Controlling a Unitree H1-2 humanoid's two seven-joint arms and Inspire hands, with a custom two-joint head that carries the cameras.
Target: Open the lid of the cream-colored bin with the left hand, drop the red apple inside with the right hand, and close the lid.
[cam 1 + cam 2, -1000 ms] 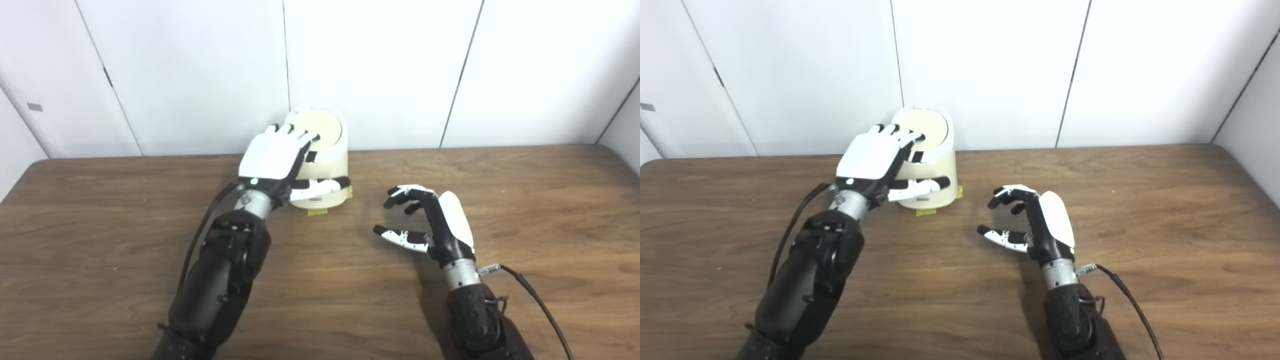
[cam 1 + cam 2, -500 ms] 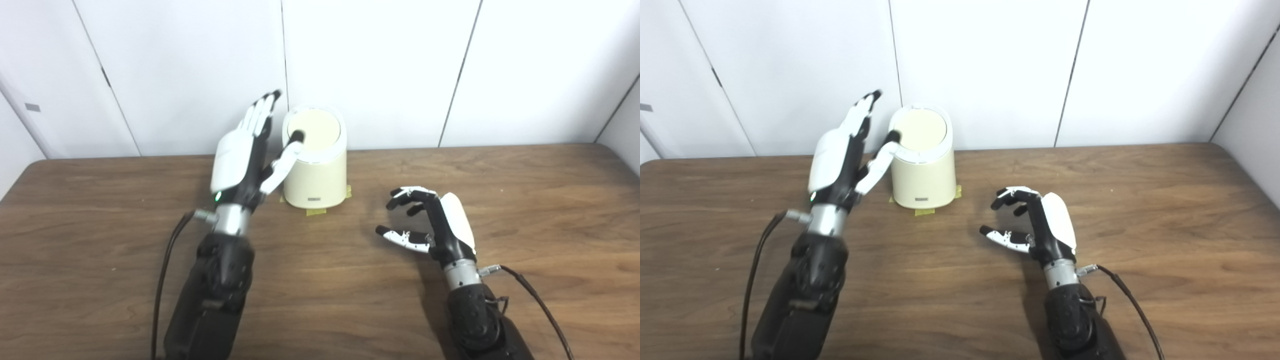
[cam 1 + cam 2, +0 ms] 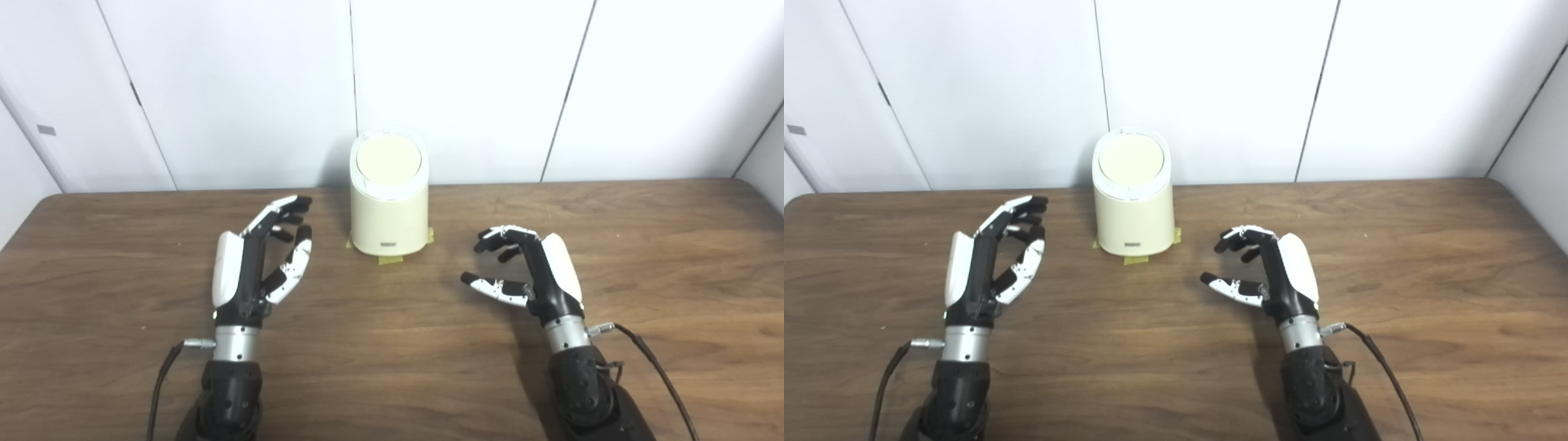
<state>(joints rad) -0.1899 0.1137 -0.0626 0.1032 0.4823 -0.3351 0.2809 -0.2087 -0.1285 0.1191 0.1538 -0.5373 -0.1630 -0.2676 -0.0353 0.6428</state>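
Cream-colored bin [image 3: 388, 202] stands lid-shut at the far bench [image 3: 392, 367] edge — between both hands. Left hand [image 3: 254, 266] and right hand [image 3: 533, 272] rest nearer, fingers half curled, holding nothing.

Both arms cut off by bottom edge. Bin [image 3: 388, 202] lid [image 3: 389, 158] shut, inside hidden. Small label [image 3: 388, 244] low on bin front too small to read. Table [image 3: 392, 367] cut off left, right, near.
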